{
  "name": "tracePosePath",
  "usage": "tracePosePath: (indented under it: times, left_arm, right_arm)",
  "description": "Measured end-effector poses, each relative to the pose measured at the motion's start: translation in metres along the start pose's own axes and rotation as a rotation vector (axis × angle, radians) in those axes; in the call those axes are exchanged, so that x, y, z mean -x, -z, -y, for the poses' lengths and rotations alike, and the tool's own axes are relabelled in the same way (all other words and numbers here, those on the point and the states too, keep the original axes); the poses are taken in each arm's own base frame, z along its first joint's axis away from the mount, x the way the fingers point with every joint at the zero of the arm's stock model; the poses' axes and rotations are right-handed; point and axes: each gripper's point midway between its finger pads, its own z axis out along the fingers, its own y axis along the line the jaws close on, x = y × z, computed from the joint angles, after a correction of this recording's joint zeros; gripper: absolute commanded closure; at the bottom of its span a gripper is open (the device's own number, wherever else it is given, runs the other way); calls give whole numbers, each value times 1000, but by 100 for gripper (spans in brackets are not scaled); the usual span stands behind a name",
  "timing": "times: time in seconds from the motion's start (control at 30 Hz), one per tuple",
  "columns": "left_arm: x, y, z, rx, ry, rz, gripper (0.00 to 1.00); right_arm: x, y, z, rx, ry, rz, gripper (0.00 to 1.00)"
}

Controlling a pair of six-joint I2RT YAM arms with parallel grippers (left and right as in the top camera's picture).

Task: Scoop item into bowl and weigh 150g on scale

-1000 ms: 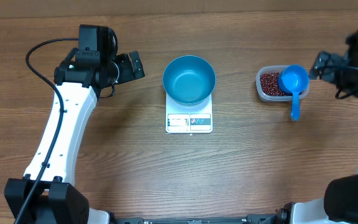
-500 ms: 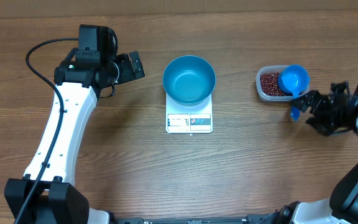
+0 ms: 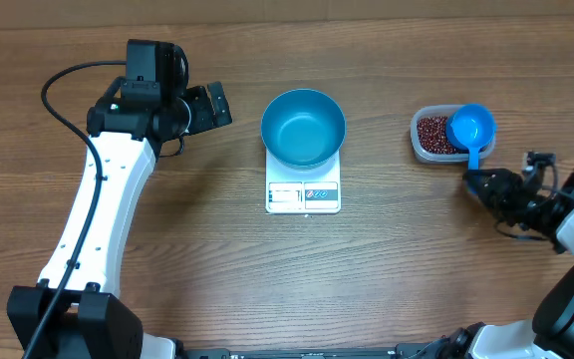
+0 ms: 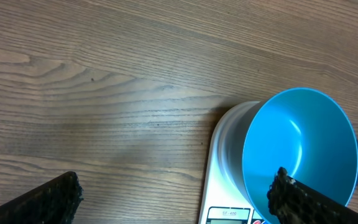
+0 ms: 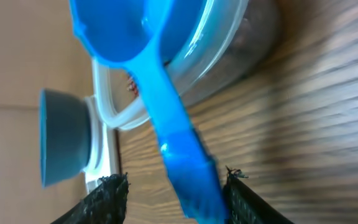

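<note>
Beans [image 3: 430, 133] in tub [image 3: 416, 141] | scoop [image 3: 469, 129] on tub rim | right gripper [image 5: 174, 180] jaws apart astride scoop handle | left gripper [image 4: 176, 190] spread wide | bowl [image 3: 303, 127] on scale [image 3: 303, 196]

Light is soft and even from above, with faint shadows on the tabletop [image 3: 417, 259]. Overhead and left wrist views are sharp; a pale glint lies inside the bowl [image 4: 300, 152]. The right wrist view is blurred, the scoop [image 5: 166, 121] and wood grain smeared.
</note>
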Motion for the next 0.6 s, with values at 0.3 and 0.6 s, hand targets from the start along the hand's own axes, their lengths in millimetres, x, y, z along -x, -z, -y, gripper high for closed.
tracePosePath:
  times: [0.3, 0.6]
  left_arm:
    - [0, 0, 0, 0, 0, 0, 0]
    - [0, 0, 0, 0, 0, 0, 1]
  right_arm:
    - [3, -4, -2, 43, 88, 55, 58]
    - [5, -4, -4, 57, 100, 63, 77]
